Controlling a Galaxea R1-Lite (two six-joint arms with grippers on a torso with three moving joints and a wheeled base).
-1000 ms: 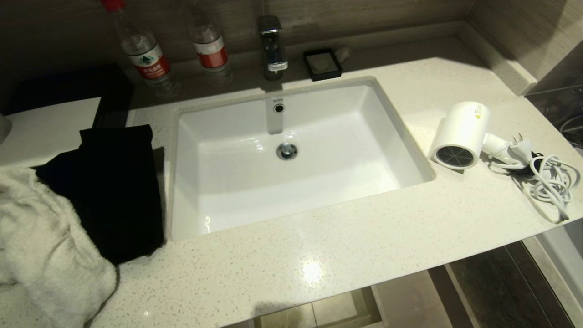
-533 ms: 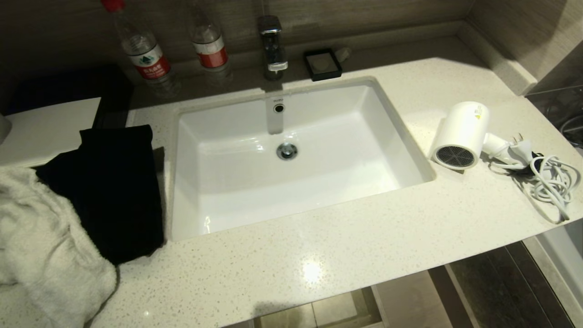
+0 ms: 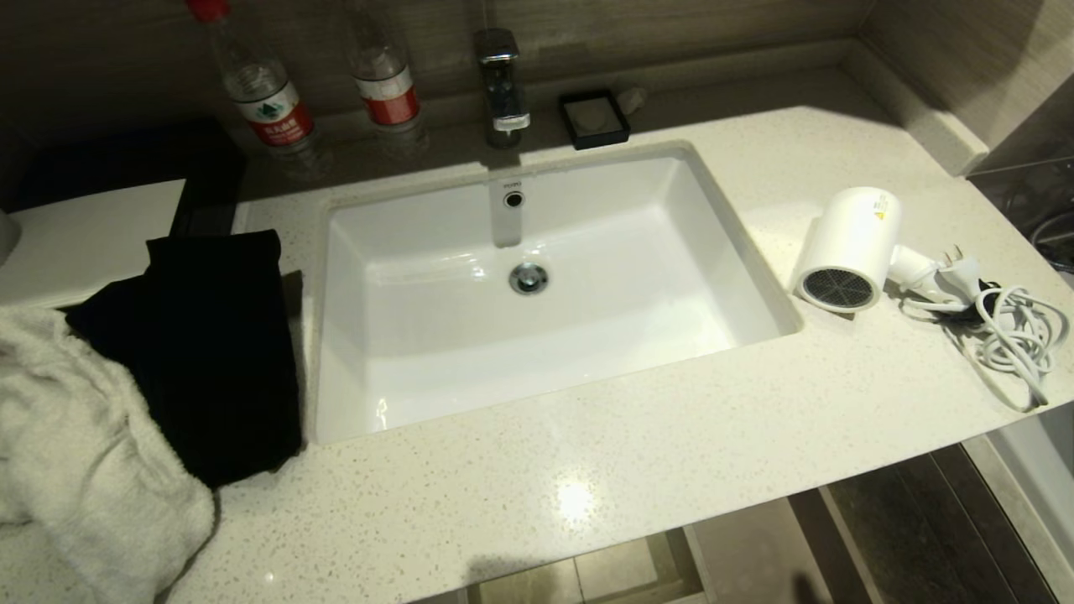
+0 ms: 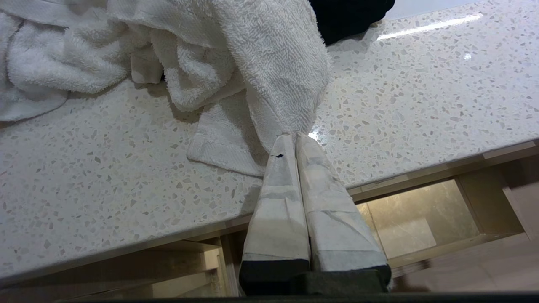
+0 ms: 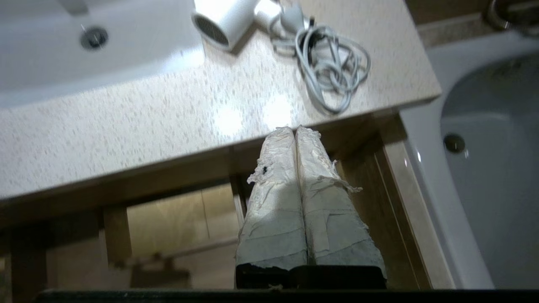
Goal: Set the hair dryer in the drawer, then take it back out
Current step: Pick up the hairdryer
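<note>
Beyond the empty, pressed-together right gripper, the hair dryer looks light, rigid, slippery; grasp its barrel, minding the cord.

I can't read any lettering here. The two clear plastic bottles carry red-and-white labels, and the small white hair dryer bears a tiny yellow sticker; both too small to make out.

Each gripper, left gripper and right gripper, has two tapering fingers wrapped in pale, wrinkled tape over black bases; the right gripper's wrap is frayed, with a small dark hole.
</note>
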